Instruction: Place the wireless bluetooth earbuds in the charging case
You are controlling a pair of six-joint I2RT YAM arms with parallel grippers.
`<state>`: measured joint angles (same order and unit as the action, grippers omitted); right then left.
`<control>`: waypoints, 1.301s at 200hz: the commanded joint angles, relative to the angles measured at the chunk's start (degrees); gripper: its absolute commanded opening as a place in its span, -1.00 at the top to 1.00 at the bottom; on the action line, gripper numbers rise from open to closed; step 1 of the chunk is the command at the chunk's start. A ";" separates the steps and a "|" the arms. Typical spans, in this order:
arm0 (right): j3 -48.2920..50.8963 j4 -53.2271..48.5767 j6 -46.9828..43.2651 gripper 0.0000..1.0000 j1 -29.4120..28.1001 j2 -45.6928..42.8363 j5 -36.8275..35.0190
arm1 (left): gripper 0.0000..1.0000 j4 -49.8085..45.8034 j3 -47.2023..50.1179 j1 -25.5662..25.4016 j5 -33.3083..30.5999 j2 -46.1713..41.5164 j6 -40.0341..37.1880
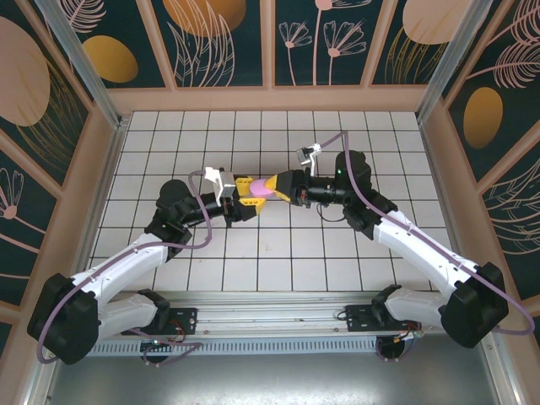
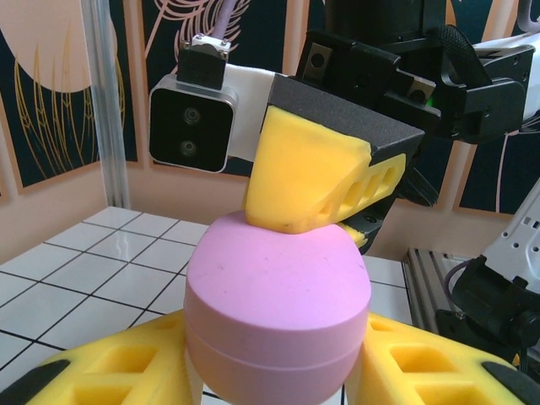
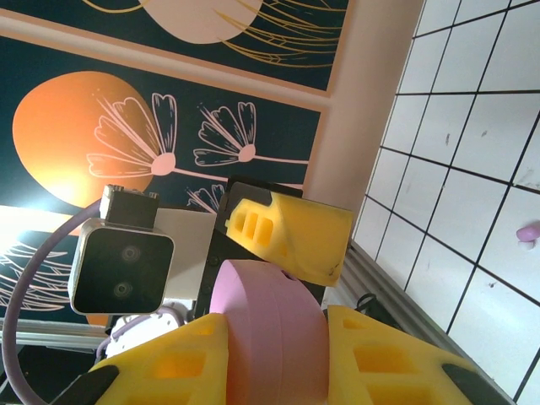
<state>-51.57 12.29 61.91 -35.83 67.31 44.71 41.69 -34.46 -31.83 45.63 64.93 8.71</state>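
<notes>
We see the left tool with its two yellow ribbed fingers flanking the rim of a round pale purple-pink charging case, one on each side and right up against it. We cannot tell whether they press on it or merely lie alongside. The right tool comes in from the opposite side and is clamped on the same case, with one yellow finger on each flat face. In the left wrist view one of its fingers sits on the upper face, and the tip of the other peeks out just beneath the case. In the right wrist view the case stands on edge between the right tool's fingers, and a finger of the left tool touches its rim from above. The case is closed, its two halves meeting at a thin seam. It is held clear of the white tiled worktop, over the middle of it, where the two arms meet tip to tip. A white boxy wrist camera sits just behind the right tool. A tiny pale pink earbud lies on a white tile, well apart from the case, at the right edge of the right wrist view. Around the worktop stand dark blue wall panels painted with orange discs and pale flowers
</notes>
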 commanded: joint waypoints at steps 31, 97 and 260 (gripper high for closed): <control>1.04 2.38 0.33 0.68 0.31 -1.32 0.27 | 0.01 3.62 -0.08 -0.23 1.58 -0.75 0.65; 1.18 2.56 0.36 0.68 0.24 -1.08 0.41 | 0.11 3.69 -0.35 -0.22 2.33 -0.44 0.57; -5.17 -17.85 -43.23 -0.62 2.34 -15.09 -12.06 | 0.71 -2.05 1.94 0.14 1.38 -6.23 1.41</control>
<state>-55.79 -3.09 33.30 -32.40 54.39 34.72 39.97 -33.06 -31.83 46.06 60.05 9.13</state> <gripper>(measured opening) 0.790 0.327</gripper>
